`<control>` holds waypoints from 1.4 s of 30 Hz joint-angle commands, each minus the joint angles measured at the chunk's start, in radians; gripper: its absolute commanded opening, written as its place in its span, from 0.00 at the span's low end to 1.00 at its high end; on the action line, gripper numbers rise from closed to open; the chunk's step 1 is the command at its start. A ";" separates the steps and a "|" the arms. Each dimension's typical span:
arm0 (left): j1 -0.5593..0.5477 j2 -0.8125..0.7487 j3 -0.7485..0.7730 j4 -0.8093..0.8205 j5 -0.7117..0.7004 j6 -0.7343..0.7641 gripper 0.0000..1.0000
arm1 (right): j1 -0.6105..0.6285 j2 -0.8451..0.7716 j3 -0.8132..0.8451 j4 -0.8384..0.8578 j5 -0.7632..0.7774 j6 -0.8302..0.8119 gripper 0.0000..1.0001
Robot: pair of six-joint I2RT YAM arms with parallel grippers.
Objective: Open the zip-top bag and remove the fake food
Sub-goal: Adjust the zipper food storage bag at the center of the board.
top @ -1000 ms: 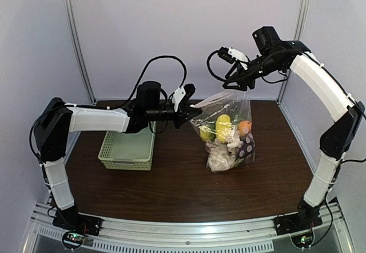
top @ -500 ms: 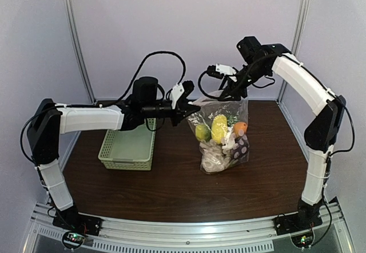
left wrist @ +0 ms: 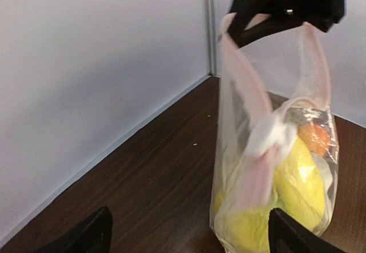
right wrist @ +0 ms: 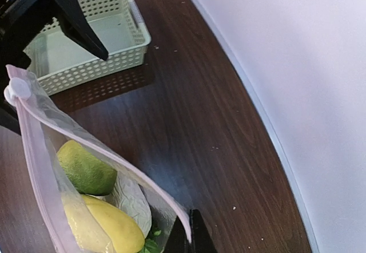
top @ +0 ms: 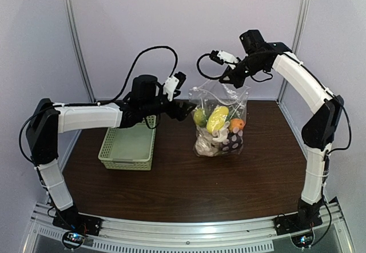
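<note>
Basket [top: 128, 144], pale green lattice, is set on the dark table [top: 189, 190] at 9 o'clock from the zip-top bag [top: 220, 113], partly overhung by the left arm. The bag is hung upright, its top edge pinched in the closed right gripper [top: 231, 83] at 12 o'clock. The left gripper [top: 184, 109] is held at the bag's 9 o'clock side, jaws spread wide, nothing gripped. The fake food [top: 216, 128] is contained in the bag's lower half: a green piece, yellow pieces, an orange one, whitish lumps. A dark white-dotted patch is seen at 5 o'clock; print or piece cannot be told.
</note>
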 commanded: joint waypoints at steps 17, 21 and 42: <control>0.022 -0.298 -0.218 -0.206 -0.839 -0.552 0.97 | -0.001 -0.327 -0.746 0.601 -0.223 0.410 0.00; 0.022 -0.280 -0.117 -0.316 -0.811 -0.378 0.97 | 0.005 -0.295 -0.784 0.658 -0.293 0.475 0.00; -0.123 -0.047 -0.237 0.281 -0.251 -0.657 0.64 | 0.014 -0.390 -0.938 0.841 -0.214 0.610 0.00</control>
